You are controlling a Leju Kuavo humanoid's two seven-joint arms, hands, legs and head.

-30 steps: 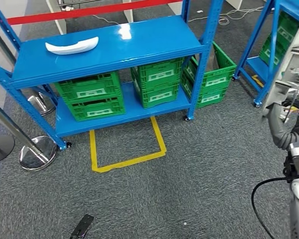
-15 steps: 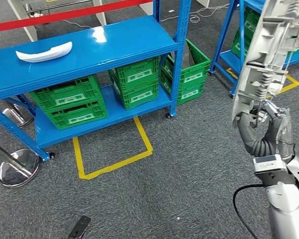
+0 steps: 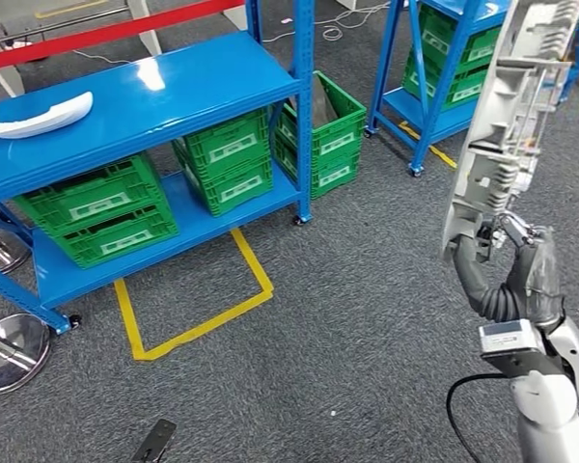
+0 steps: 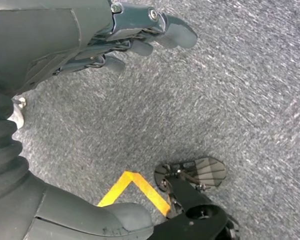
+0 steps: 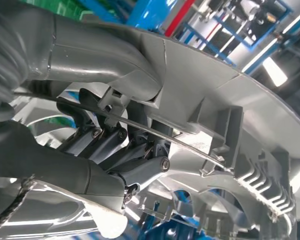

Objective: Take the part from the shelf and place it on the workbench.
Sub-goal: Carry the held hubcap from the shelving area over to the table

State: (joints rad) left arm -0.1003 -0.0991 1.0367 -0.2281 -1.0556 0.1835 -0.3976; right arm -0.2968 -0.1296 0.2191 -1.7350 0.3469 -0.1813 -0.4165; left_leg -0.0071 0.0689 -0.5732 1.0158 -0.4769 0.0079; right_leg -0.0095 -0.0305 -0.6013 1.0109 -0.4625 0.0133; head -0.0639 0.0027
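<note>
The grey part [image 3: 507, 125] runs past the head view's top edge. Its lower end is in the right hand [image 3: 516, 265]. The white piece [image 3: 35, 116] on the shelf [image 3: 163, 96] is cut by the left edge.

Part [image 3: 509, 125]: long, light-grey moulded plastic piece, ribbed and bracketed on its inner face, standing near-upright in the air at the right. Lower end gripped by the right hand [image 3: 516, 265], fingers [image 5: 103, 142] hooked into what looks like a recess on its inner side.

A second white curved part [image 3: 39, 116] lies flat on the blue shelf [image 3: 163, 96] top.
</note>
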